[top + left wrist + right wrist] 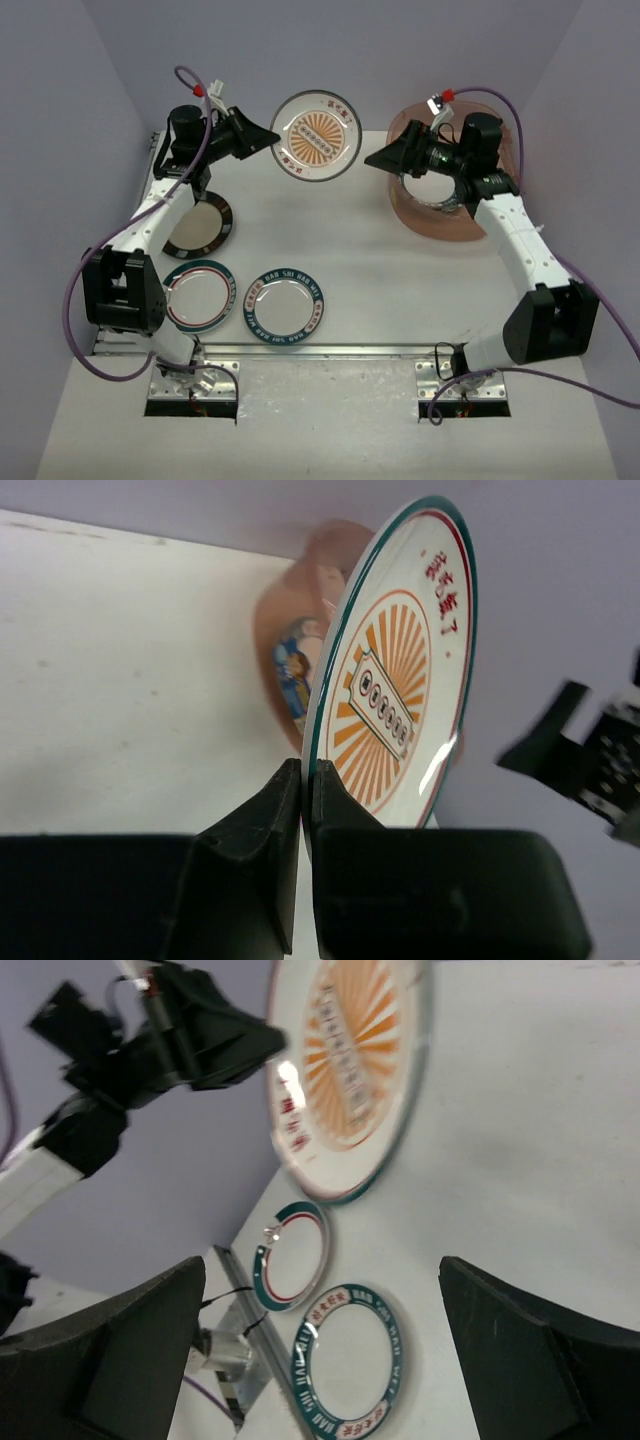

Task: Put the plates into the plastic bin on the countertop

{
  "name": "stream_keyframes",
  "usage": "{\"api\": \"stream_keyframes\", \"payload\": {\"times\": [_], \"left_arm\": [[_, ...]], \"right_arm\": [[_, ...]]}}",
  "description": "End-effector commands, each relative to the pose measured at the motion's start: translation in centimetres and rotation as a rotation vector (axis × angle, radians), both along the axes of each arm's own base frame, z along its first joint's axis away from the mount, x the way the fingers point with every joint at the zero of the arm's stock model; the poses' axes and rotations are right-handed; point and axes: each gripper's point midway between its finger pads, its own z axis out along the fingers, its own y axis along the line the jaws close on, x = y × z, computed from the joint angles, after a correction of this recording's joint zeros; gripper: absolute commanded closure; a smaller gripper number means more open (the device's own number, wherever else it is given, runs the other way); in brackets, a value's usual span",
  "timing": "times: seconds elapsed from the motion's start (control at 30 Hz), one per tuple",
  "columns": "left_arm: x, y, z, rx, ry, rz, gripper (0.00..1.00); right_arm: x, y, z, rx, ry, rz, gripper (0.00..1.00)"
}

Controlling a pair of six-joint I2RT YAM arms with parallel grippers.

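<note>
Arm bases (pixel 190 385) sit at 6 o'clock in the top view; the left end effector (pixel 275 140) pinches the orange sunburst plate (pixel 318 135) by its rim at 12 o'clock above the surface (pixel 380 270), the plastic bin (pixel 440 228) at 2 o'clock, three more plates (pixel 286 300) near 8 o'clock. Left wrist view: fingers (pixel 270 820) press together on that plate's lower edge, holding it nearly flat. Right wrist view: the right end effector (pixel 322 1280) stands spread wide, empty.
</note>
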Motion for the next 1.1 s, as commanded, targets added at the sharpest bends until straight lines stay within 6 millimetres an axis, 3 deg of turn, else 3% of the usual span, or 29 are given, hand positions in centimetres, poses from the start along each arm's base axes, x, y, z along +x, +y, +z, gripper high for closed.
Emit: {"api": "stream_keyframes", "payload": {"times": [0.0, 0.07, 0.23, 0.27, 0.33, 0.37, 0.47, 0.5, 0.53, 0.57, 0.6, 0.67, 0.73, 0.8, 0.87, 0.97, 1.07], "left_arm": [[-4.0, -3.5, 1.4, -0.034, -0.055, -0.14, 1.0], [-6.0, -4.5, 2.2, -0.046, -0.086, -0.187, 1.0], [-8.7, -6.0, 3.1, -0.069, -0.107, -0.274, 1.0], [-9.2, -6.4, 3.3, -0.069, -0.112, -0.288, 1.0], [-9.6, -6.8, 3.6, -0.076, -0.114, -0.299, 1.0], [-9.6, -6.9, 3.7, -0.078, -0.117, -0.3, 1.0], [-9.8, -7.3, 4.1, -0.084, -0.122, -0.304, 1.0], [-9.9, -7.4, 4.2, -0.088, -0.119, -0.306, 1.0], [-9.9, -7.4, 4.4, -0.088, -0.124, -0.305, 0.97], [-9.9, -7.4, 4.4, -0.088, -0.124, -0.305, 0.82], [-10.1, -7.1, 5.0, -0.082, -0.133, -0.282, 0.42], [-9.8, -6.2, 4.2, -0.017, -0.095, -0.218, 0.0], [-8.2, -3.4, 3.7, 0.085, -0.051, -0.019, 0.0], [-8.5, -0.3, 4.7, 0.167, -0.054, 0.158, 0.0], [-9.0, 2.8, 4.7, 0.218, -0.042, 0.324, 0.0], [-11.8, 4.5, 5.7, 0.271, -0.12, 0.371, 0.0], [-13.1, 4.9, 4.8, 0.335, -0.119, 0.354, 0.0]], "right_arm": [[3.3, -0.5, -1.9, -0.132, 0.043, -0.024, 0.01], [3.5, -0.1, -2.1, -0.115, 0.05, 0.009, 0.01], [1.6, 1.3, -2.8, -0.024, 0.058, 0.124, 0.06], [1.2, 1.7, -2.3, 0.009, 0.035, 0.164, 0.14], [-0.1, 2.7, -2.5, 0.058, 0.077, 0.245, 0.42], [-0.3, 3.0, -2.4, 0.069, 0.082, 0.262, 0.51], [-0.7, 3.6, -2.8, 0.076, 0.096, 0.293, 0.9], [-0.7, 3.6, -2.9, 0.078, 0.104, 0.288, 1.0], [-0.8, 3.6, -2.8, 0.078, 0.101, 0.285, 1.0], [-0.8, 3.6, -3.0, 0.078, 0.104, 0.284, 1.0], [-0.3, 2.9, -3.1, 0.077, 0.112, 0.239, 1.0], [1.0, 0.7, -3.6, 0.093, 0.162, 0.12, 1.0], [2.8, -2.9, -4.7, 0.12, 0.239, -0.088, 1.0], [5.1, -8.5, -6.3, 0.188, 0.334, -0.406, 1.0], [4.9, -13.4, -7.8, 0.237, 0.369, -0.643, 1.0], [5.0, -19.8, -9.5, 0.277, 0.402, -1.001, 1.0], [5.1, -22.5, -10.6, 0.317, 0.434, -1.172, 1.0]]}}
